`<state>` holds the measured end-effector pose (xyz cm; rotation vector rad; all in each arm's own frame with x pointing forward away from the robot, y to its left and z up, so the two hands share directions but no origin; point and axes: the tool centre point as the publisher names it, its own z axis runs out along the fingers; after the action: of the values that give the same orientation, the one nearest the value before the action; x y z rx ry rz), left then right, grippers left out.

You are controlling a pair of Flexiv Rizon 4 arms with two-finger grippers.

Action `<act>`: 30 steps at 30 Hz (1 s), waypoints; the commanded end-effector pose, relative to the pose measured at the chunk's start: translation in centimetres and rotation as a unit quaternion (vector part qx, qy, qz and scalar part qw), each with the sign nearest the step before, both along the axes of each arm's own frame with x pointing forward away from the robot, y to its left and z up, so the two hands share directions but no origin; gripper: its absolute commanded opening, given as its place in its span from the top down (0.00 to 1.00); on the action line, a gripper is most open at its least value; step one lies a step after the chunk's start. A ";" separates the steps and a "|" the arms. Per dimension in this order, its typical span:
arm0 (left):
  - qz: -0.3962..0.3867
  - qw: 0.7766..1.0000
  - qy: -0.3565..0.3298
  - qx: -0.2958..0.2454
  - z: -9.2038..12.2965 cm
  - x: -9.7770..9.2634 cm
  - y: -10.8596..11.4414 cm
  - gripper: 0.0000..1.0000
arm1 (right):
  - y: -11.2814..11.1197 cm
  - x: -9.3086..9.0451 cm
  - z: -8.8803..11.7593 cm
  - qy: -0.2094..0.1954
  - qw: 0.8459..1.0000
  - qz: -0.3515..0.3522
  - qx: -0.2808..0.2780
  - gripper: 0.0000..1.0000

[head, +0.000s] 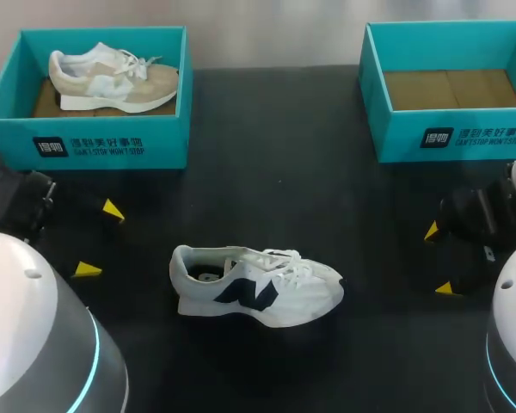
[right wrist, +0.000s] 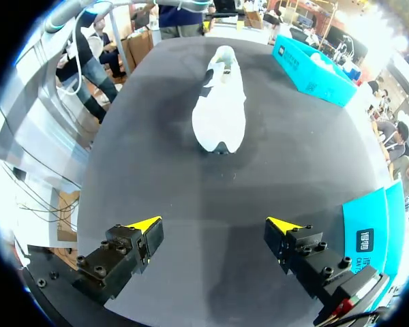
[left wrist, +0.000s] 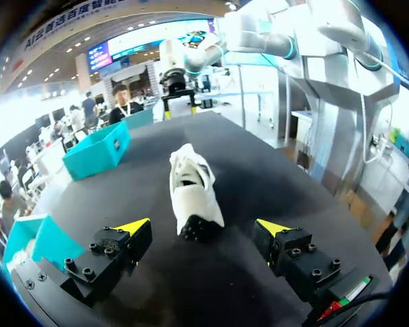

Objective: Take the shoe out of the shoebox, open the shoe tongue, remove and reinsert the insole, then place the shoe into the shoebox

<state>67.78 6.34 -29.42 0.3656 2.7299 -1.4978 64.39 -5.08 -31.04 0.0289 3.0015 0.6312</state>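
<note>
A white shoe with a dark side mark (head: 256,287) lies on its sole in the middle of the black table, heel to the left, toe to the right. In the left wrist view the shoe (left wrist: 193,191) is ahead of my left gripper (left wrist: 203,228), heel end nearest, and the fingers stand open and empty. My right gripper (right wrist: 215,225) is also open with nothing in it, and the shoe (right wrist: 220,105) lies toe-first well ahead of it. The right teal shoebox (head: 451,90) at the back right holds no shoe. In the head view my left gripper (head: 99,239) and right gripper (head: 439,258) flank the shoe.
A second teal shoebox (head: 90,129) at the back left holds a beige and white shoe (head: 112,77). Bare black table lies between the shoe and both boxes. The boxes show in the wrist views too: the right box (left wrist: 99,150) and the left box (right wrist: 313,71).
</note>
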 end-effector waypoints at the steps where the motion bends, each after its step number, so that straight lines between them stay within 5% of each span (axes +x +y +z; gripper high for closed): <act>1: 0.084 0.992 0.015 -0.090 -3.1 -0.4 0.7 0.00 | 0.1 -0.1 0.0 -0.001 1.000 0.000 -0.002 0.00; 12: 0.092 0.981 0.066 -0.155 -7.0 -1.0 0.3 0.00 | 0.1 -0.1 0.0 -0.001 1.000 0.000 -0.002 0.00; 30: 0.100 0.977 0.103 -0.158 -9.1 -1.5 -1.9 0.00 | 0.1 -0.1 0.0 -0.001 1.000 0.000 -0.002 0.00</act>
<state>66.05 5.17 -37.98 -0.0722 2.5075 -1.9575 64.39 -5.07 -31.04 0.0286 3.0015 0.6313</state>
